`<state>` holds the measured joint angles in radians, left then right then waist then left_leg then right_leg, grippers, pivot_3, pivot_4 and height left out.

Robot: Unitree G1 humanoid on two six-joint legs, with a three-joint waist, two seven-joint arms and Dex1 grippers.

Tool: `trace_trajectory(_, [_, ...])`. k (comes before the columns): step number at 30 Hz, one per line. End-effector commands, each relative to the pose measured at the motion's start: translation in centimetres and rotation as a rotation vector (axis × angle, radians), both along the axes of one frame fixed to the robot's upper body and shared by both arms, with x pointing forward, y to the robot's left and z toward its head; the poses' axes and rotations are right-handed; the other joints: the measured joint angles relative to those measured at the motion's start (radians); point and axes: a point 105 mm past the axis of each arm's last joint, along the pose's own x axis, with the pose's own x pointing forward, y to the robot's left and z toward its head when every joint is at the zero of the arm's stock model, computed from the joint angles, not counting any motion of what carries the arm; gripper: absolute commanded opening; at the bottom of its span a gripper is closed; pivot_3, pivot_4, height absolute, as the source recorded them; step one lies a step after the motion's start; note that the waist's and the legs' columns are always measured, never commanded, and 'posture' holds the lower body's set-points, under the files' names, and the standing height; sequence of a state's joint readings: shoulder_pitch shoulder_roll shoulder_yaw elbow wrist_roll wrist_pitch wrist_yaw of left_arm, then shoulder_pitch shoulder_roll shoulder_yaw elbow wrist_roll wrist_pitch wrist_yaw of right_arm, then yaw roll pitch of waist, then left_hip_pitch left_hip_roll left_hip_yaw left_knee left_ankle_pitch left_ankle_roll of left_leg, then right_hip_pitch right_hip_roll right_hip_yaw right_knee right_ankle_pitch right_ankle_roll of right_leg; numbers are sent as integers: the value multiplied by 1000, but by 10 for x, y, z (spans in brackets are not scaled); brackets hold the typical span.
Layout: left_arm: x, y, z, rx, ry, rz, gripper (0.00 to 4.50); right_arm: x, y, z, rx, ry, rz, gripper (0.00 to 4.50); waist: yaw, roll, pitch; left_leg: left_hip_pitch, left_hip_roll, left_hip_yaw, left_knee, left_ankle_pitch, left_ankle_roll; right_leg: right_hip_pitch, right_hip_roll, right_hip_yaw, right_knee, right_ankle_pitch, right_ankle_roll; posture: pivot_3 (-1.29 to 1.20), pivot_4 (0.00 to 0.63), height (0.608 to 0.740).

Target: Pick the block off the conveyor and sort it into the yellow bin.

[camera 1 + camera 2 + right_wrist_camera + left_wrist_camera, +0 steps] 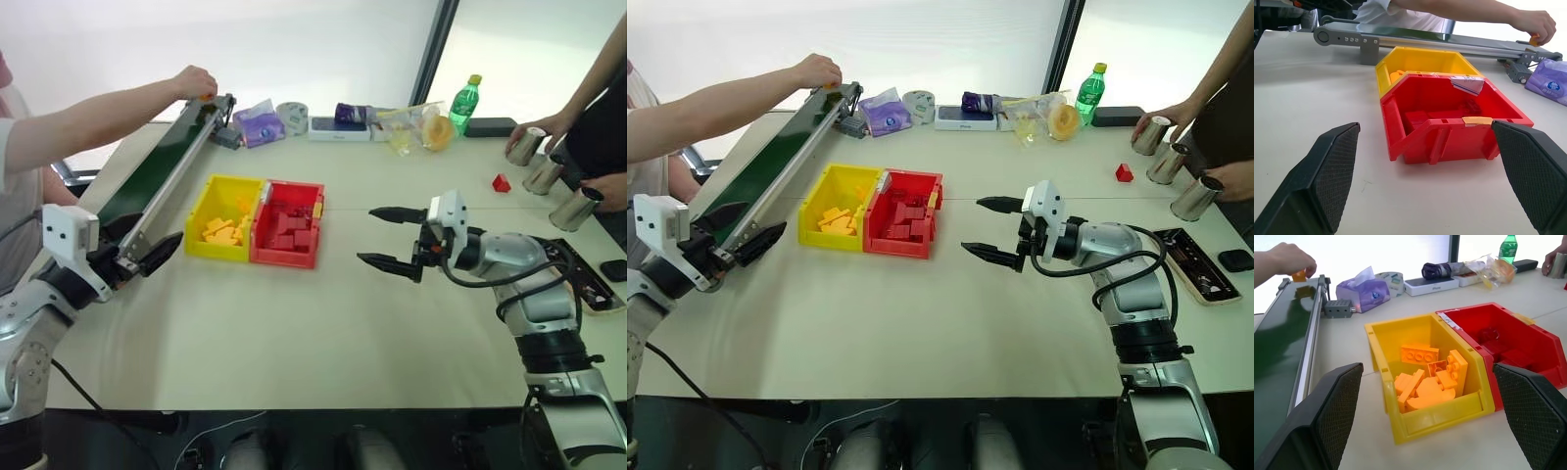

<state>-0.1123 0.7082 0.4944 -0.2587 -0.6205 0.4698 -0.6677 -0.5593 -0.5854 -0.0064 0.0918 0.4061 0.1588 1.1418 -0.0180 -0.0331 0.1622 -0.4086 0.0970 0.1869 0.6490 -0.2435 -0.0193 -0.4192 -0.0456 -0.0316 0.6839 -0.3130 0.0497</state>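
In the left eye view we judge the task barely begun: a person's hand [194, 81] holds the small yellow-orange plastic block [208, 95] at the far end of the long dark green conveyor [157, 168], well beyond the square yellow plastic bin [226, 216], so the pick and the drop are both left to do. Our left gripper [136, 241] waits open-fingered at the conveyor's near end, our right gripper [388, 236] spread wide and empty beyond the one red plastic bin [287, 223] joined to the yellow bin. We count three metal cups and one small red piece. In the left wrist view the yellow bin [1382, 335] already holds a heap of orange bricks, perhaps six; the pile hides the exact number. In the right wrist view we count one conveyor, two bins, one block [1533, 39] in the person's fingers.
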Motion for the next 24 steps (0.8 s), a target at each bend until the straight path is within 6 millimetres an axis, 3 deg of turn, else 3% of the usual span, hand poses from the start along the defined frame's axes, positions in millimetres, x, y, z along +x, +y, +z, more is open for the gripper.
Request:
trace_trajectory(1, [-2, -1, 16, 38, -75, 9, 4464, -2, 0, 12, 12, -53, 4, 4500, 0, 0, 0, 0, 0, 0, 0, 0, 0, 0, 0, 0, 0, 0, 0, 0, 150, 740])
trace_trajectory(15, [-10, 2, 15, -1, -92, 33, 4464, -2, 0, 10, 11, -48, 8, 4500, 0, 0, 0, 0, 0, 0, 0, 0, 0, 0, 0, 0, 0, 0, 0, 0, 150, 740])
trace_trajectory(21, [-30, 19, 17, -61, -173, 169, 4464, -2, -1, 10, 9, -48, 10, 4500, -2, 0, 0, 0, 0, 0, 0, 0, 0, 0, 0, 0, 0, 0, 0, 0, 150, 740])
trace_trajectory(24, [-51, 39, 4, -61, -200, 318, 4464, -2, 1, 10, 12, -45, 14, 4500, -6, 0, 0, 0, 0, 0, 0, 0, 0, 0, 0, 1, -1, 0, 0, 0, 150, 740])
